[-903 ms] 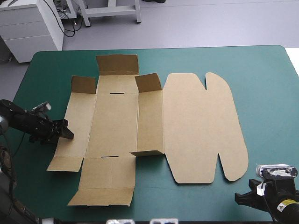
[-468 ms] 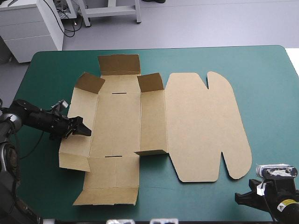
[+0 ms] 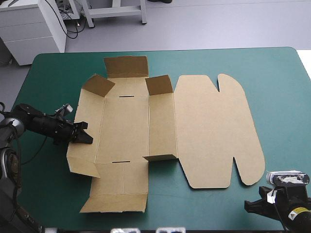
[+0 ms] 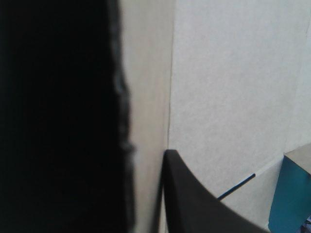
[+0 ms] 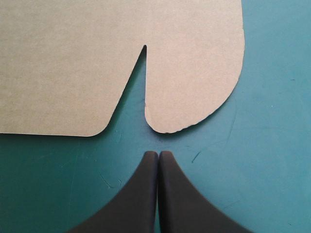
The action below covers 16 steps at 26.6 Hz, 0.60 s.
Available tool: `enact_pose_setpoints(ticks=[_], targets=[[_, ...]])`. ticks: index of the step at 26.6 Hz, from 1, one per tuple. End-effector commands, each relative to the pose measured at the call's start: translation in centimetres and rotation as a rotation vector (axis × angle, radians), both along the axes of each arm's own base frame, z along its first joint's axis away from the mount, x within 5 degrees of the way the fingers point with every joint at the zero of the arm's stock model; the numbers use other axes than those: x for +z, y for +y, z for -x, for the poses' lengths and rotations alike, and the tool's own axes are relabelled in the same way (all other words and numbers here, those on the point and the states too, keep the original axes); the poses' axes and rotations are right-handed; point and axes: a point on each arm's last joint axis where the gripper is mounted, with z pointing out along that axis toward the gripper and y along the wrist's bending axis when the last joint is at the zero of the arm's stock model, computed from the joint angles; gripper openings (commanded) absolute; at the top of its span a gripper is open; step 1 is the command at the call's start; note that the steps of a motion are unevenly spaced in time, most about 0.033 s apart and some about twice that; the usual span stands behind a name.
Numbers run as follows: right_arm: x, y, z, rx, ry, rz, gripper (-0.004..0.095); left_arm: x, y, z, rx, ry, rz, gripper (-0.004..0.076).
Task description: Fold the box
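**High view.** I see the box, a cut sheet of matte brown board, spread on the teal-green cover from left of centre toward the right of the frame. Its long axis runs left to right. The lid panel lies flat and points to the frame's right, with rounded corners and two narrow notches. The creased base lies to the left. Short flaps stand tilted up at the upper middle and the lower left. The left gripper enters from the left edge and meets the box's left side strip. The right gripper sits in the lower right corner, well apart from the box.

**Left wrist view.** I see the black fingers of the left gripper all but closed, with a strip of board pinched between them. Ahead of them the box shows smooth board, one straight crease and a thin dark slot.

**Right wrist view.** The fingers of the right gripper press together into one pointed arch and hold nothing. Just ahead of them, not touching, lie a rounded tab of the box and a tapering notch.
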Motion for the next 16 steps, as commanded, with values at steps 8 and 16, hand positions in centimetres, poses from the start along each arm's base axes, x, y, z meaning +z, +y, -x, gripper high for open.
enact_pose_setpoints(ticks=[8,16], targets=[[1.1,0.0,-0.4,0.002,-0.069,-0.004,-0.0014,7.4,-1.7,-4.6,-0.098,-0.380,-0.154,-0.0008],[1.1,0.0,-0.4,0.002,-0.069,-0.004,-0.0014,17.9,-10.1,-9.2,-0.442,-1.057,-0.740,-0.0008]])
